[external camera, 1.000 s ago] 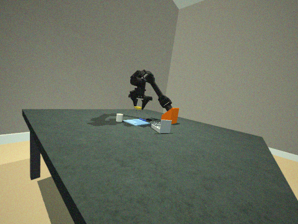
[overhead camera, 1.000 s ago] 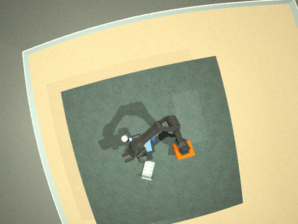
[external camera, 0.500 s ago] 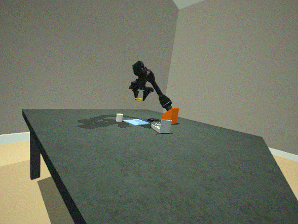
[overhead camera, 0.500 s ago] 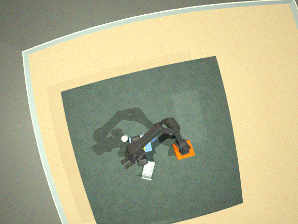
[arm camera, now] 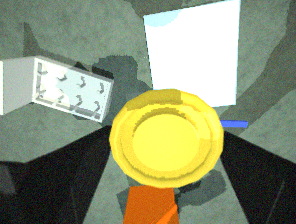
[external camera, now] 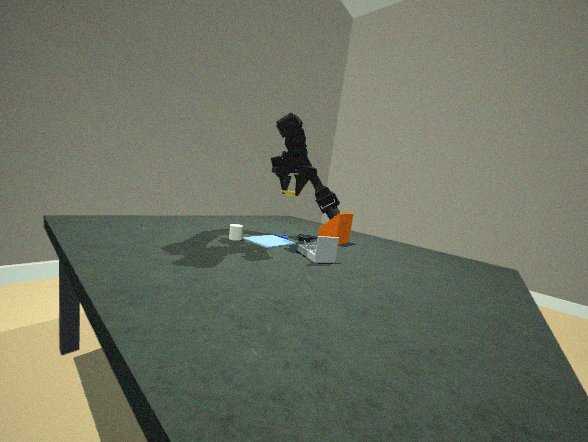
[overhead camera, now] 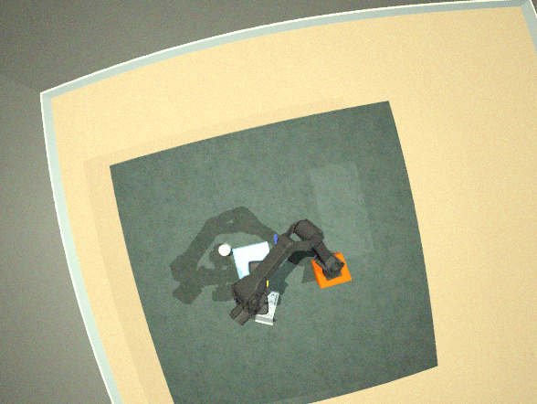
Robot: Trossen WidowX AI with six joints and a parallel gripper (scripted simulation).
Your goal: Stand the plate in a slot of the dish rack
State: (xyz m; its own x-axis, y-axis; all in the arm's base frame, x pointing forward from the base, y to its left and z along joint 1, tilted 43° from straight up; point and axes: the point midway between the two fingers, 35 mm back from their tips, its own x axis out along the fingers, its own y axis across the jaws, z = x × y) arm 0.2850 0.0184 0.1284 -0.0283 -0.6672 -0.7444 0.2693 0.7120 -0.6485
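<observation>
My gripper [external camera: 291, 192] [arm camera: 164, 134] is shut on the yellow plate, with a fingertip at each side of its rim. The plate [external camera: 288, 193] [arm camera: 166, 142] is held roughly flat, face up, well above the table; only a sliver of it shows in the top view [overhead camera: 268, 283]. The dish rack [overhead camera: 271, 305] [external camera: 327, 250] [arm camera: 72, 89] is white-grey, with short rails in rows and a taller wall at one end. It stands on the table, below the gripper, and lies left of the plate in the wrist view. The arm hides part of it in the top view.
A light blue square mat [overhead camera: 253, 252] [external camera: 270, 241] [arm camera: 195, 55] lies beside the rack. A small blue object [overhead camera: 276, 239] [external camera: 281, 236] [arm camera: 234, 124] lies at its edge. A white cylinder [overhead camera: 225, 249] [external camera: 236, 232] stands near the mat. An orange block [overhead camera: 321, 281] [external camera: 345, 229] [arm camera: 145, 202] is at the arm's base.
</observation>
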